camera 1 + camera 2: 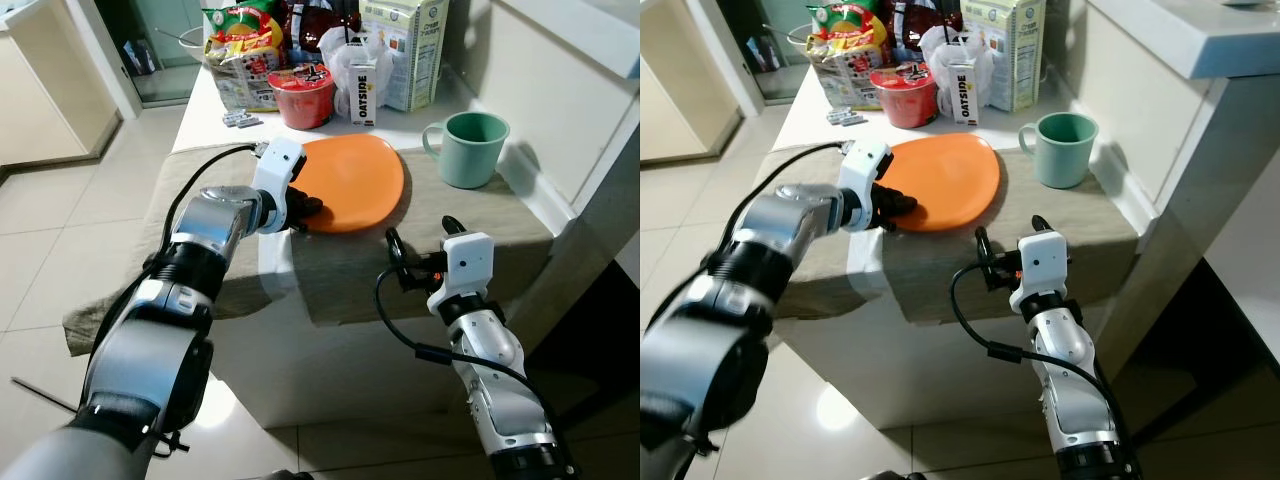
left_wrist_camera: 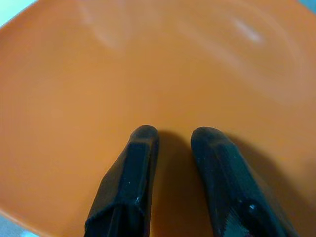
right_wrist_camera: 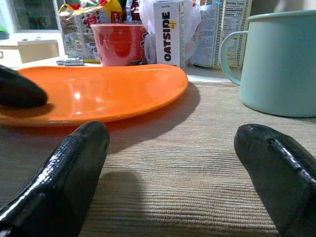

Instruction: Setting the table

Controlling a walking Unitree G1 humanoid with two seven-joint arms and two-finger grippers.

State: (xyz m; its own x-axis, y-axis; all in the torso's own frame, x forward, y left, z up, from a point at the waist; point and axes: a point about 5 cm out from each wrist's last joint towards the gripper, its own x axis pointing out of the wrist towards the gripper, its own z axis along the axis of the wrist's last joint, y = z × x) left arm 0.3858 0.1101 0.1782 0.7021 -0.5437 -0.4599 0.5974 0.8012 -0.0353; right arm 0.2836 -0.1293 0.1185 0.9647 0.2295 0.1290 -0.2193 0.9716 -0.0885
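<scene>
The left end effector [image 1: 305, 208], fingers nearly together, rests on the orange plate's [image 1: 355, 180] near edge.

We see even indoor light, sharp head views, glare on the floor tiles [image 1: 215, 400], and soft blur across the close-up orange plate [image 2: 158, 64].

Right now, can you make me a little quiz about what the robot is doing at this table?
1. True or false: the left gripper rests on the orange plate.
2. Which stands on the robot's right of the plate? A) green mug B) red cup C) Oatside carton
3. The right gripper hovers open above the ____ cloth.

Key: 1 true; 2 A; 3 beige.
</scene>
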